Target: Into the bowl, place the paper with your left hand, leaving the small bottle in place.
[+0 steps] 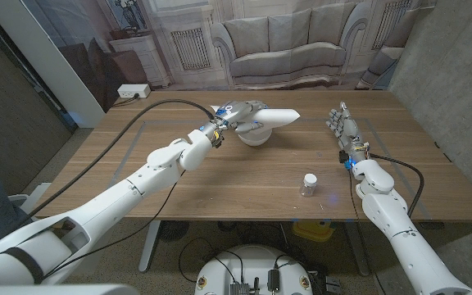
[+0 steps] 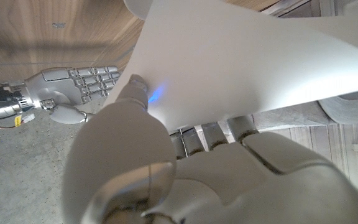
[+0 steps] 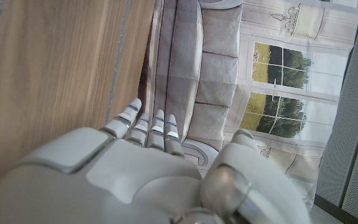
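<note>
The bowl is mostly hidden by the paper and left hand. The small bottle label is too small to be read. The paper is cut off by the left wrist view's edge.

A wooden counter stood before a printed sofa backdrop; a white power strip lay beyond its far-left corner.

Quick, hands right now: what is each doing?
Left hand: holds the white paper sheet above the white bowl.
Right hand: open, holding nothing.

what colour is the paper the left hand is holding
White, plain; the paper shows best in the left wrist view.
</note>
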Controlling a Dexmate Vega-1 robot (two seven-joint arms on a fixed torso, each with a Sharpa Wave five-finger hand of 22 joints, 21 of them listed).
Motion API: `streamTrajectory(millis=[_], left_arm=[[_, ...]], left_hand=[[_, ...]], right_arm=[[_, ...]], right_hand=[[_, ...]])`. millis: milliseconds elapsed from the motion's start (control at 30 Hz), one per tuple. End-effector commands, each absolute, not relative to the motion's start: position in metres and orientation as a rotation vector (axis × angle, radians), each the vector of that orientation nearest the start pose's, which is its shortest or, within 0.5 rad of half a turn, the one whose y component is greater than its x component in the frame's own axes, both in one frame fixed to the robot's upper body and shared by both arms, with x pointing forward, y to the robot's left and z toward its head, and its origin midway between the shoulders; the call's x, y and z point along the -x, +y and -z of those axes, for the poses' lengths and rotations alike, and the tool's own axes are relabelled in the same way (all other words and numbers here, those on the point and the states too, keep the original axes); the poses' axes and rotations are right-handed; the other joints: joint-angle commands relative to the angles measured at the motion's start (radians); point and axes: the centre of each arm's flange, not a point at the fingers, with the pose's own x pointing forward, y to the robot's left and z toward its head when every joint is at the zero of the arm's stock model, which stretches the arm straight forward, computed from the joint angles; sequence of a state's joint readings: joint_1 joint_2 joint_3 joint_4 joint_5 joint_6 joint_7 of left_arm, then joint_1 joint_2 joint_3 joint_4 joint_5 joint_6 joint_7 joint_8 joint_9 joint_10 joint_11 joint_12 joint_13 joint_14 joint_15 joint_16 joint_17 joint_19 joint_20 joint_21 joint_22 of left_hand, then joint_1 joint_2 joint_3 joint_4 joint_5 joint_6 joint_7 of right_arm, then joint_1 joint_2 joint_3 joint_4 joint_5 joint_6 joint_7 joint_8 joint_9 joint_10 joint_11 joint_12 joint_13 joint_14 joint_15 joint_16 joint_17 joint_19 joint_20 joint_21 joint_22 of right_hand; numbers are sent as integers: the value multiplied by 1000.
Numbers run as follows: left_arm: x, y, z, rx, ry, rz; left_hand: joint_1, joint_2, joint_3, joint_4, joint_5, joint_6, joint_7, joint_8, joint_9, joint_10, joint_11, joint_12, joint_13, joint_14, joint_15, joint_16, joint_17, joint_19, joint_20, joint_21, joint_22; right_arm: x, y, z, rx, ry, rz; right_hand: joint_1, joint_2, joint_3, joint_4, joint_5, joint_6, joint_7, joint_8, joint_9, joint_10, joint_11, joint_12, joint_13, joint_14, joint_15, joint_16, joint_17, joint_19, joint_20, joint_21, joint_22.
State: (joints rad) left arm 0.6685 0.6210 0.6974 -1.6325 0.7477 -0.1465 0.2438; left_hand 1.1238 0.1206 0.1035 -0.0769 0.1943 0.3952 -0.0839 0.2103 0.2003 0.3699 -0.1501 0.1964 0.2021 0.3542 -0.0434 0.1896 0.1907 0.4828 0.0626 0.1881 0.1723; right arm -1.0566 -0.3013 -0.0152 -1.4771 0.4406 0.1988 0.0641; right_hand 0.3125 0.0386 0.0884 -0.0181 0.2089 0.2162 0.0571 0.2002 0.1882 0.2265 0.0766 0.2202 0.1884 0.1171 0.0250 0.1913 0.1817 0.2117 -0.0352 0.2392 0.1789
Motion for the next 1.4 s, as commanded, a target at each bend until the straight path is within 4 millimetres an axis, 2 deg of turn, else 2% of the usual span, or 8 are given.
streamTrajectory(millis=[33, 233, 700, 1400], left_arm=[[-583, 112, -36, -1419, -1116, 67], [-582, 112, -35, -1418, -1113, 72], [-578, 115, -32, -1410, -1115, 77], [-567, 121, -29, -1407, -1125, 81]], left_hand=[[-10, -6, -1, 3, -3, -4, -2, -7, 2, -12, -2, -2, 4, -11, -85, -3, 1, -9, 2, -5, 1], [-36, -19, -16, 14, -4, -5, -17, -6, 2, -16, -13, -2, 3, -17, -94, -3, 1, -16, -1, -4, 1], [-75, -34, -37, 33, 0, -10, -18, -7, 2, -22, -15, -1, 3, -24, -92, -1, 1, -28, 4, -3, 2], [-105, -51, -56, 45, 7, -1, -24, -2, 0, -19, -20, 2, 2, -24, -99, 2, 1, -30, 7, 0, 2]], right_arm=[[-614, -327, 55, -124, -622, -64], [-612, -328, 56, -126, -624, -61], [-604, -327, 58, -124, -632, -54], [-592, -323, 61, -125, -650, -46]], right_hand=[[4, 6, 1, -7, -4, 7, 2, -3, 3, 11, -1, -1, 2, 0, 0, -4, 3, 7, -24, -4, 5], [4, 6, 1, -7, -4, 8, 2, -3, 3, 11, -1, -1, 2, 1, 1, -4, 3, 7, -24, -5, 5], [4, 8, 0, -8, -5, 7, 2, -3, 3, 12, 0, 0, 2, 2, 0, -4, 3, 8, -24, -8, 5], [4, 10, -1, -10, -5, 8, 1, -3, 3, 12, -1, -1, 2, 2, 0, -4, 3, 10, -23, -12, 5]])
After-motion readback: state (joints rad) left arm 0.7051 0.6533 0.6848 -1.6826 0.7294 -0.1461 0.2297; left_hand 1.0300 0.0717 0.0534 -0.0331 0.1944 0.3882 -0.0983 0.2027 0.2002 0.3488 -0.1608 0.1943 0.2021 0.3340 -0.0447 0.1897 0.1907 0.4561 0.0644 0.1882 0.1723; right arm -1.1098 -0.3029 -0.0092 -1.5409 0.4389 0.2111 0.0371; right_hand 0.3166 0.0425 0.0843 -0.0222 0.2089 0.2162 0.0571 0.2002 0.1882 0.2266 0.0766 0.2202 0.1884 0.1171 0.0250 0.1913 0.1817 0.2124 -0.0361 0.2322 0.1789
